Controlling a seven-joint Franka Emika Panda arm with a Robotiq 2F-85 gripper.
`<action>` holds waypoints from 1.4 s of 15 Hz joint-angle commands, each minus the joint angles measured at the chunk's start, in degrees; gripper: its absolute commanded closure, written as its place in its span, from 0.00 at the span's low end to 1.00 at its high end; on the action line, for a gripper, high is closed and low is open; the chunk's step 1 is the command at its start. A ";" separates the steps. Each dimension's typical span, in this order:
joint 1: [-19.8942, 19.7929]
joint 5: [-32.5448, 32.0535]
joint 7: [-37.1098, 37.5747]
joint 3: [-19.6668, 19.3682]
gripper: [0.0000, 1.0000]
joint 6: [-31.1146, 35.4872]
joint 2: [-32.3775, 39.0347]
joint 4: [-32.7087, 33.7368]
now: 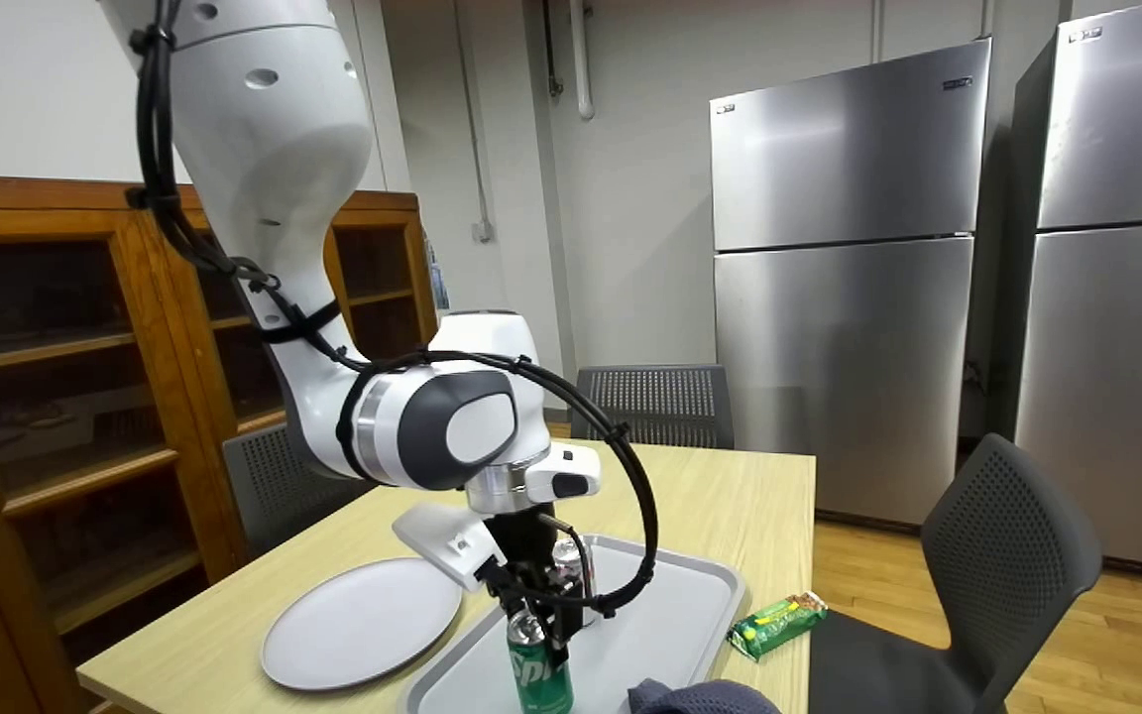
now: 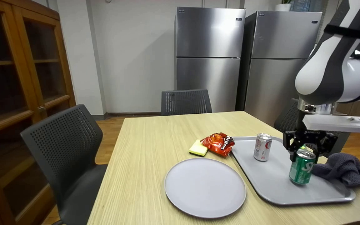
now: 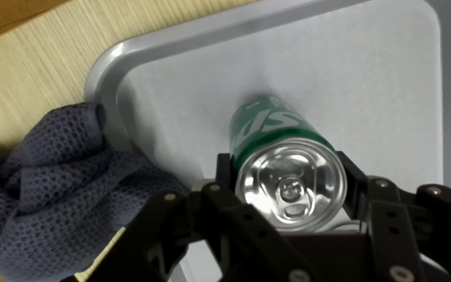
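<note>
A green Sprite can (image 3: 264,117) stands slightly tilted between the black fingers of my gripper (image 3: 288,174), seen from above in the wrist view. Both pads press against its sides just below the silver lid, so the gripper is shut on it. In an exterior view the green can (image 2: 301,168) is over the grey tray (image 2: 273,187); whether its base rests on the tray or hangs just above, I cannot tell. Farther along the tray stands a silver Coke can (image 2: 262,148), apart from the gripper and partly hidden behind it in an exterior view (image 1: 571,555).
A dark grey-blue cloth (image 3: 65,188) lies over the tray's corner, close to the green can. Beside the tray sit a round grey plate (image 2: 205,187), a red Doritos bag (image 2: 217,143) and a yellow sponge (image 2: 198,147). A green snack packet (image 1: 777,625) lies past the tray's opposite side.
</note>
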 commanded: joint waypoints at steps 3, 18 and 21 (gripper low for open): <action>-0.11 -0.48 -1.77 -0.18 0.05 -0.37 0.23 1.14; 2.83 -17.75 1.91 -2.88 0.00 -1.26 -12.96 -1.37; 1.61 -18.91 1.18 -1.01 0.00 -1.30 -16.07 -2.46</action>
